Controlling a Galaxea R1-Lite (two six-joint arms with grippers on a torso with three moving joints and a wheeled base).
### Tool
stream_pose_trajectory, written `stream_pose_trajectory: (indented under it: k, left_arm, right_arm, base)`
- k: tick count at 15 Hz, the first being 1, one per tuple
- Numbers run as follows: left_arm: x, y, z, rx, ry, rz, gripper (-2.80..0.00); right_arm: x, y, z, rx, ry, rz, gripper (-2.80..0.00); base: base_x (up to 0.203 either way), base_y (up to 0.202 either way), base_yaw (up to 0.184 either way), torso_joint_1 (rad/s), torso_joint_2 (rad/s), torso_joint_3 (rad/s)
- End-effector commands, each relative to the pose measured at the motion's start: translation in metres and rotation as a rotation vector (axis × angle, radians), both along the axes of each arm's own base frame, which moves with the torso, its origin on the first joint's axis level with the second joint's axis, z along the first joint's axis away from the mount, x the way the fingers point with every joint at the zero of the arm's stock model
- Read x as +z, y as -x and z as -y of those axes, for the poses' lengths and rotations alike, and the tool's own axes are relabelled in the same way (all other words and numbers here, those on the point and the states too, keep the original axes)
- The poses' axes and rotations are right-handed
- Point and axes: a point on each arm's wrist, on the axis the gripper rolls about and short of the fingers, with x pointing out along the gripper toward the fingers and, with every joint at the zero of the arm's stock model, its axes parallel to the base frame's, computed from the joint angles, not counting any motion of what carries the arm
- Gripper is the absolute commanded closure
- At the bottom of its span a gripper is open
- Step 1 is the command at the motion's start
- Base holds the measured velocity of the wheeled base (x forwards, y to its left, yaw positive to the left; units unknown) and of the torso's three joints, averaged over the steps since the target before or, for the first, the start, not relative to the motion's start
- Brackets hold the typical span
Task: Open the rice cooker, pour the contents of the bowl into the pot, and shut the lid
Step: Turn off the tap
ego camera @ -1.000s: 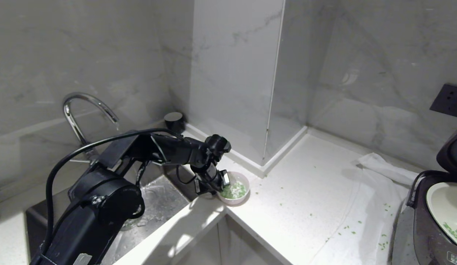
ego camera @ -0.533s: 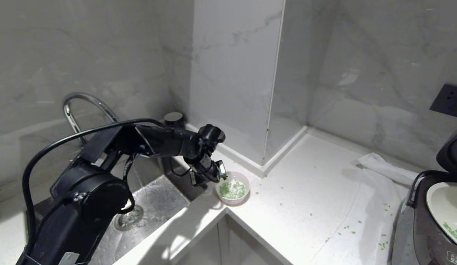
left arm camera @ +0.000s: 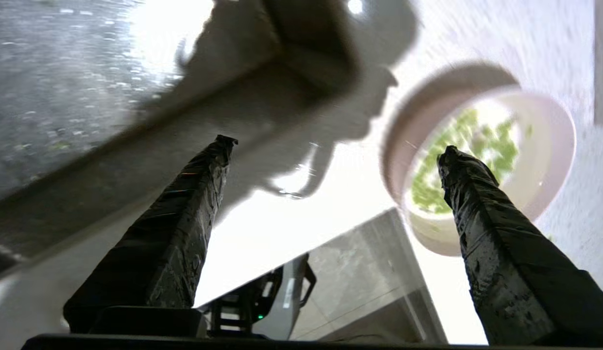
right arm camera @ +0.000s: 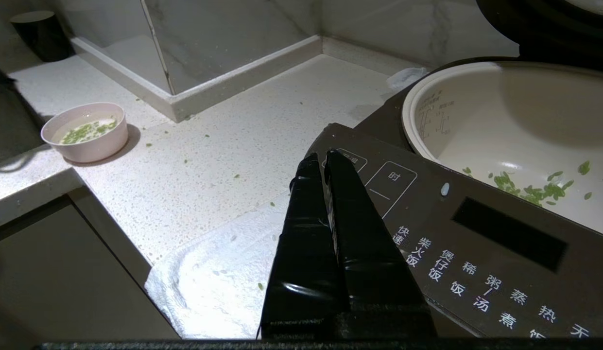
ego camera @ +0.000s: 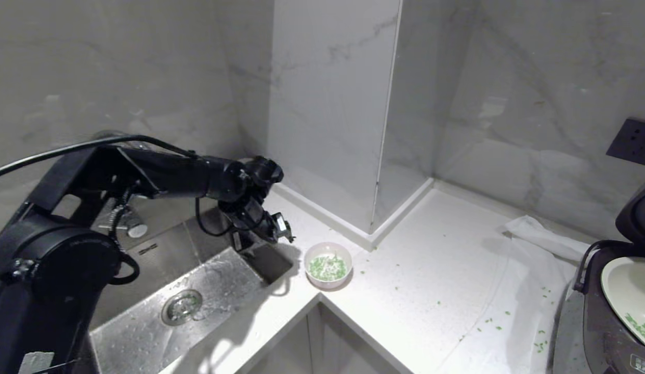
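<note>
Left wrist view: the left pincer (left arm camera: 333, 146) stands wide and holds nothing. One finger (left arm camera: 184, 218) lies over the sink edge, and the other crosses in front of the bowl (left arm camera: 549, 160) without touching it. The bowl sits upright on the worktop (ego camera: 431, 270), near the corner of the sink (ego camera: 161, 291), and green contents (ego camera: 327, 267) remain inside it.

Judged from this layout, the step in hand is to clear the left arm from the bowl. Procedure:
- Keep the fingers spread and draw the pincer up and left, away from the bowl rim. A sideways brush can tip the bowl or slide it into the sink.
- Keep the wrist and its cable clear of the sink edge.

In the head view the left arm reaches from the near left, across the sink, with the forearm roughly level. The wrist bends down, so the pincer points at the sink corner, just left of the bowl.

The right pincer (right arm camera: 325, 158) is pressed closed and parked over the front panel of the rice cooker (right arm camera: 476, 243). The cooker stands at the far right with its lid raised. Its pot (right arm camera: 476, 112) holds a scatter of green bits. More bits lie on the worktop and on a white cloth (right arm camera: 218, 282) beside the cooker.
</note>
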Motion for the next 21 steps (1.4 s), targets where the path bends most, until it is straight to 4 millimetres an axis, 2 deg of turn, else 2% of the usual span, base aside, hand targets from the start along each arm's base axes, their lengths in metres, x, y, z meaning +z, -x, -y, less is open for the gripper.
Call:
stream_pose_trajectory:
  k: [1,4,8,9,13,16,21]
  left_arm:
    - [0.03,0.007,-0.051,0.105,0.013,0.031,-2.8]
    - [0.043,0.025,-0.113,0.182,0.02,0.014,-2.8]
    - [0.043,0.053,-0.176,0.256,-0.016,0.027,-2.8]
    - [0.044,0.057,-0.192,0.282,-0.024,0.041,0.0]
    - [0.04,0.053,-0.241,0.392,-0.044,0.107,0.0]
    - [0.026,0.042,-0.266,0.43,-0.066,0.133,0.0]
    - [-0.005,0.011,-0.309,0.494,-0.073,0.134,0.0]
  right_arm:
    - [0.0,0.0,0.0,0.001,0.0,-0.001,0.0]
    - [0.0,0.0,0.0,0.001,0.0,0.0,0.0]
    - [0.0,0.0,0.0,0.001,0.0,0.0,0.0]
    - [0.0,0.0,0.0,0.001,0.0,0.0,0.0]
    - [0.0,0.0,0.0,-0.001,0.0,0.0,0.0]
    - [0.0,0.0,0.0,0.0,0.0,0.0,0.0]
    - [0.0,0.0,0.0,0.001,0.0,0.0,0.0]
  base:
    - [0.0,0.0,0.0,0.0,0.0,0.0]
    - [0.0,0.0,0.0,0.0,0.0,0.0]
    - [0.0,0.0,0.0,0.0,0.0,0.0]
    - [0.0,0.0,0.0,0.0,0.0,0.0]
    - [0.0,0.0,0.0,0.0,0.0,0.0]
    - [0.0,0.0,0.0,0.0,0.0,0.0]
    - [0.0,0.0,0.0,0.0,0.0,0.0]
